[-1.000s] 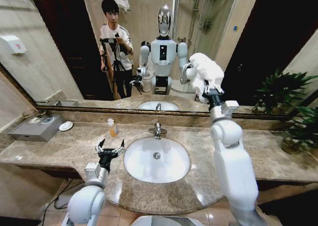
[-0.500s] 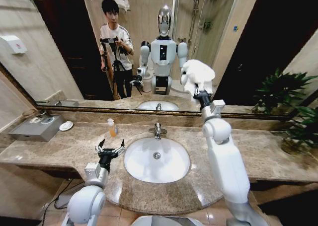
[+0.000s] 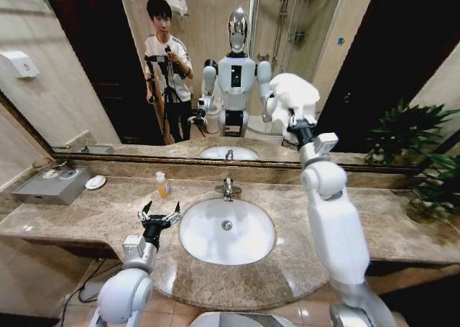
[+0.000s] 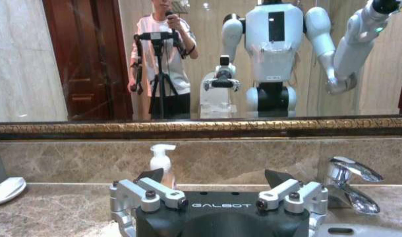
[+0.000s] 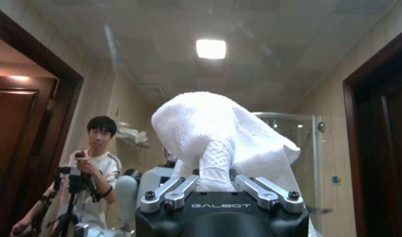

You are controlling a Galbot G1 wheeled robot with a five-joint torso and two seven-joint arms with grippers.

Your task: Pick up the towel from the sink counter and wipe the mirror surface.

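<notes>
Marbled bathroom table [image 3: 86,215] under wide mirror [image 3: 86,75], white basin [image 3: 226,230] at its middle. Right pincer [image 3: 293,115] raised above and beyond the basin, clamped on bunched white towel [image 3: 293,95] pressed at the glass. Left pincer [image 3: 159,215] just beside the basin, above the table, fingers apart, holding nothing.

- A soap dispenser [image 3: 163,184] with an orange body stands upright near the back wall, left of the faucet; in the left wrist view [image 4: 161,163] its white pump shows.
- A small white dish [image 3: 95,182] lies farther left.
- A grey box [image 3: 54,184] sits at the far left end.
- Green potted plants [image 3: 424,170] stand at the right end.
- A white wall dispenser [image 3: 19,64] hangs upper left.
</notes>
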